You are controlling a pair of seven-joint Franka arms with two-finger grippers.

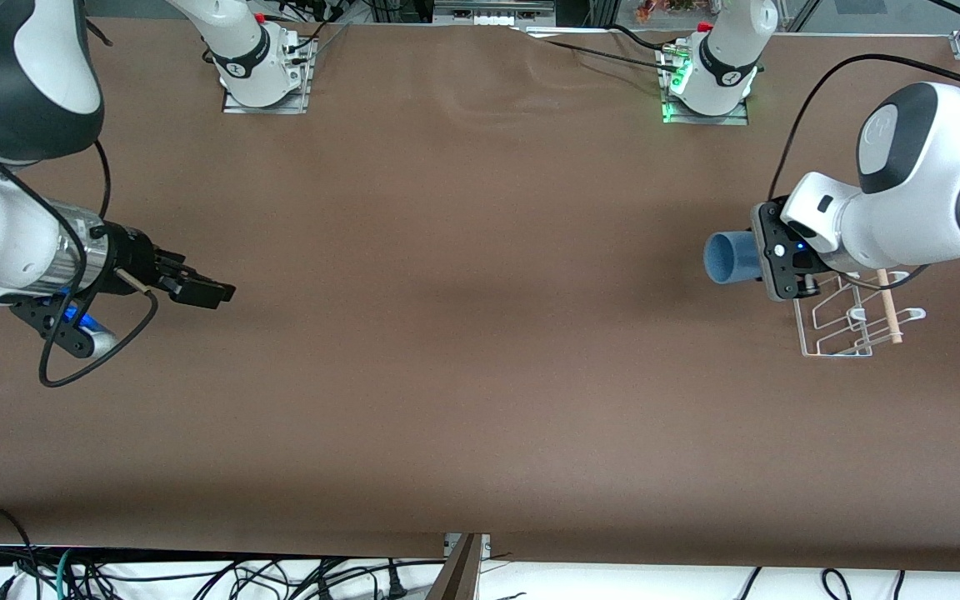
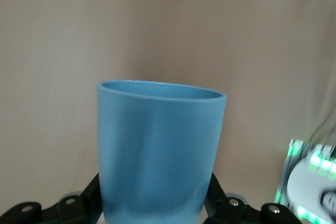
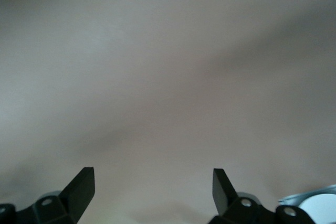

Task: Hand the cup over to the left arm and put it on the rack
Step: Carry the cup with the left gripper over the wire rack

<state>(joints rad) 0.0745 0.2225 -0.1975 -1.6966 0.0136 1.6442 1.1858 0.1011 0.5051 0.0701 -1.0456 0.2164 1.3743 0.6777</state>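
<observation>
blue cup (image 1: 730, 257) sits clamped in the left gripper (image 1: 759, 258) high up, not yet over the rack (image 1: 842, 321) at the worktop's left-arm end; handover done, racking remains. right gripper (image 1: 197, 287) moves away empty, spread wide.

place: robotics lab | evidence: two bolted-down arm bases (image 1: 263, 71) on brown surface (image 1: 463, 333) | loose cables (image 1: 197, 575) along its edge
</observation>
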